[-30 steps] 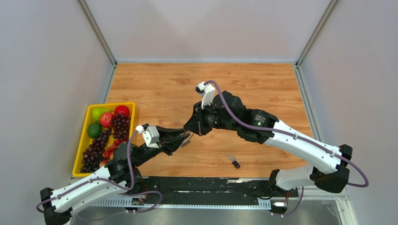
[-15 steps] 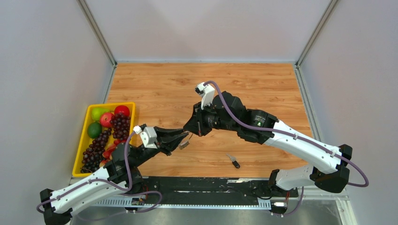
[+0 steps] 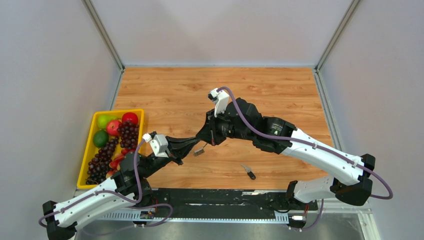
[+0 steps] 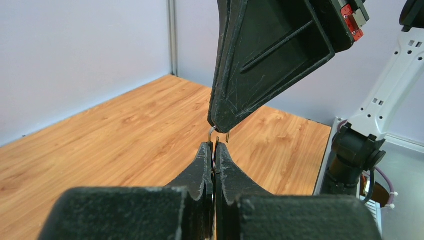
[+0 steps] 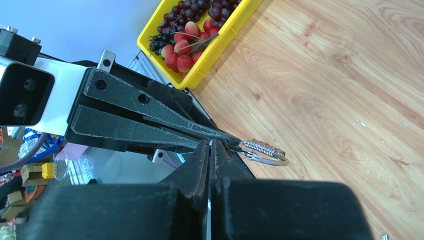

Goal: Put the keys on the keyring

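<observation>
My left gripper (image 3: 194, 145) (image 4: 214, 145) is shut on the keyring (image 5: 266, 156) (image 4: 212, 133), a thin silver wire ring that sticks out past its fingertips above the table. A short silver coil, like a spring, lies along the ring. My right gripper (image 3: 210, 142) (image 5: 210, 142) is shut and tip to tip with the left one. A thin silver edge shows between its fingers, seemingly a key, and a short metal stub (image 4: 227, 136) pokes out below its tip. A key with a black head (image 3: 248, 172) lies on the wood near the front edge.
A yellow tray (image 3: 88, 150) (image 5: 227, 39) of grapes, strawberries and other fruit stands at the left edge of the table. Grey walls close in the table on the left, back and right. The black rail with the arm bases (image 3: 220, 197) runs along the front.
My left gripper has closed from part open to shut on the keyring. Both arms have stayed almost where they were, and the black-headed key has not moved.
</observation>
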Controlling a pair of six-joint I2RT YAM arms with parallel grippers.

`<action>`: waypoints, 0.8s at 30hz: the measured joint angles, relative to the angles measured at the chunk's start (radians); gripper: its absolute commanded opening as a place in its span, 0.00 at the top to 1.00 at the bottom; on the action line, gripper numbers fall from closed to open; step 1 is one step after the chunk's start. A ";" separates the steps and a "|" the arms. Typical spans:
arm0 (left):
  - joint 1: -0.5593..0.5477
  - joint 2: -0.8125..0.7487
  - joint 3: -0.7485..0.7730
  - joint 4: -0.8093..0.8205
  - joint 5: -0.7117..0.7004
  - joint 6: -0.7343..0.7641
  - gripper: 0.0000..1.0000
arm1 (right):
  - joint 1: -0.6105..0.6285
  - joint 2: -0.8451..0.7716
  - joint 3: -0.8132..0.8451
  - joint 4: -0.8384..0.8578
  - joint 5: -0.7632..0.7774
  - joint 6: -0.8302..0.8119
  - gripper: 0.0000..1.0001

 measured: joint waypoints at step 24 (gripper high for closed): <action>-0.002 -0.001 0.026 -0.109 -0.164 -0.021 1.00 | 0.001 -0.152 -0.104 -0.020 0.130 0.006 0.53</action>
